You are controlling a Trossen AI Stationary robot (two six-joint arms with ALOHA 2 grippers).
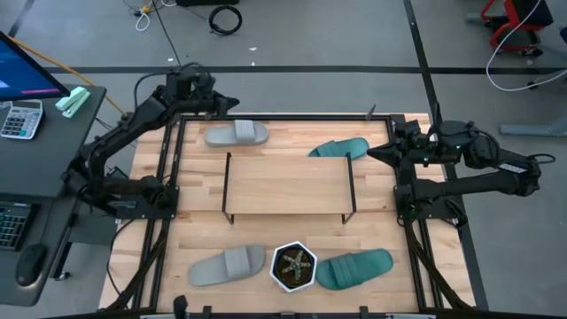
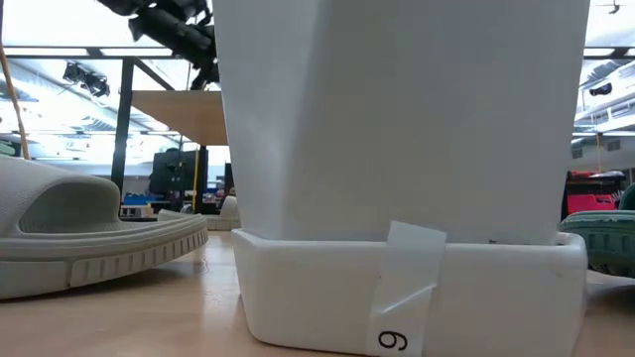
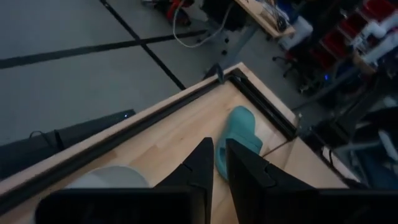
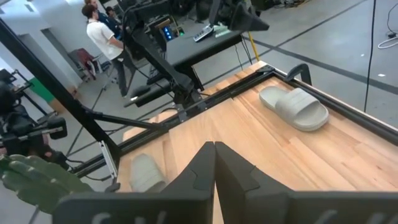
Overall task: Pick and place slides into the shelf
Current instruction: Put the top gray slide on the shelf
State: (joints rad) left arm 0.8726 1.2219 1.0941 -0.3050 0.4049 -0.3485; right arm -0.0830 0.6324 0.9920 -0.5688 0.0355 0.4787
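The shelf (image 1: 288, 184) stands mid-table on its black legs. One light grey slide (image 1: 236, 134) lies sole-down at the far left, and a teal slide (image 1: 341, 149) lies at the far right beside the shelf. A second grey slide (image 1: 228, 266) and a second teal slide (image 1: 354, 268) lie near the front edge. My left gripper (image 1: 235, 105) hovers at the far edge beyond the far grey slide, its fingers (image 3: 205, 165) all but together and empty. My right gripper (image 1: 370, 153) is shut and empty, just right of the far teal slide.
A white hexagonal pot with a plant (image 1: 293, 268) stands between the two near slides and fills most of the low view (image 2: 397, 198). A black frame (image 1: 177, 168) runs along the table's edges. A desk with a calculator (image 1: 22, 118) is to the left. People stand in the room beyond (image 4: 102, 31).
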